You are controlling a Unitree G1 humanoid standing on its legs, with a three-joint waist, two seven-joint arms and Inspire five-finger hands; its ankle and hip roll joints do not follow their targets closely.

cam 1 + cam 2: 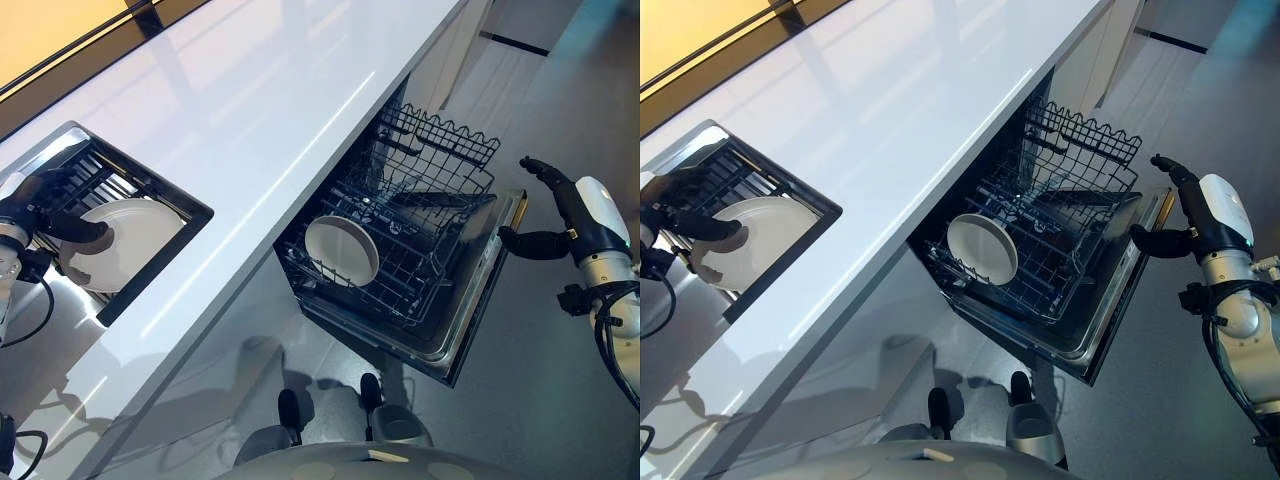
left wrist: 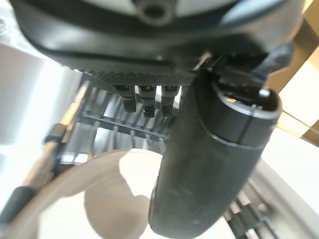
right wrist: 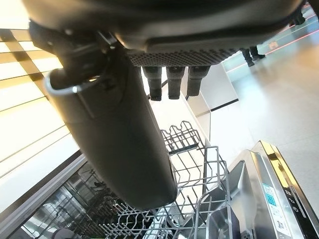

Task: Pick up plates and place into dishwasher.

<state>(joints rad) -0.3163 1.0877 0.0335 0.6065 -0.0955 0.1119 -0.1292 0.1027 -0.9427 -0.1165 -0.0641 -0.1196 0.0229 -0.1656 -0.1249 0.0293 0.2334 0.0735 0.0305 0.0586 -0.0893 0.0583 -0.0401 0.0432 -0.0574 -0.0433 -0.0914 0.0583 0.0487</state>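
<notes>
A long white countertop (image 1: pixel 250 130) runs diagonally through the scene, and everything here is placed relative to it. Set into the counter near the robot's left is a recessed sink (image 1: pixel 170 245) holding a dark wire rack (image 1: pixel 95 180) and a white plate (image 1: pixel 125 240). The left hand (image 1: pixel 50 210) reaches into this sink from the counter's left end, its thumb lying across the plate's face while the fingers extend past the plate's far rim toward the rack; whether they grip the rim cannot be told. Below the counter's front edge, the dishwasher (image 1: pixel 480 300) stands open with its lower rack (image 1: pixel 420 230) pulled out. A second white plate (image 1: pixel 342 250) stands tilted on edge in that rack, on the side nearest the counter. The right hand (image 1: pixel 1190 215) hangs in the air beyond the dishwasher's far side, well away from the counter, its fingers spread wide and thumb stretched apart, holding nothing.
</notes>
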